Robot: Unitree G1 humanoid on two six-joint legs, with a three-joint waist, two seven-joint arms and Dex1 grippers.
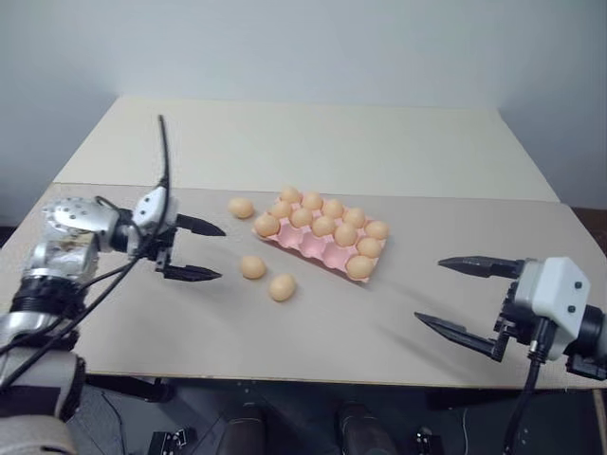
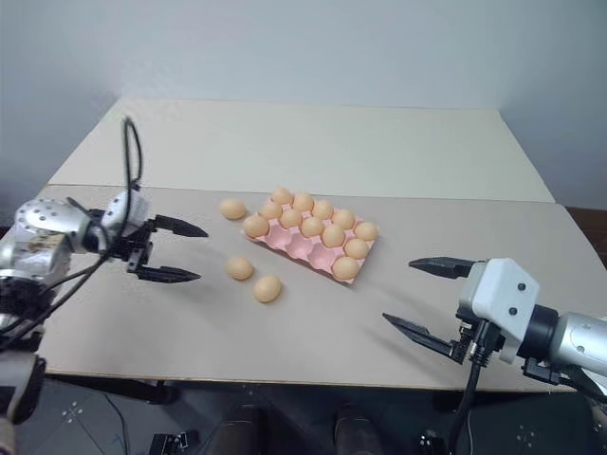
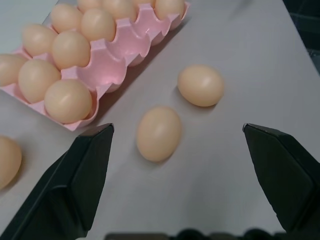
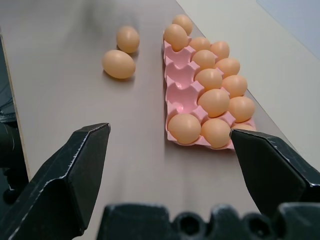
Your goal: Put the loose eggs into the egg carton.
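Beige desk [image 1: 313,341] carries the pink moulded egg carton [image 1: 310,243]; three loose tan eggs [image 1: 252,267] lie at its nine o'clock, so my left end effector [image 1: 197,250] gapes wide, lined up on them.

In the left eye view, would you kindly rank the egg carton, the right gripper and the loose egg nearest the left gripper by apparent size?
1. Right gripper, though it sits nearer the camera.
2. Egg carton.
3. Loose egg, clearly smallest.
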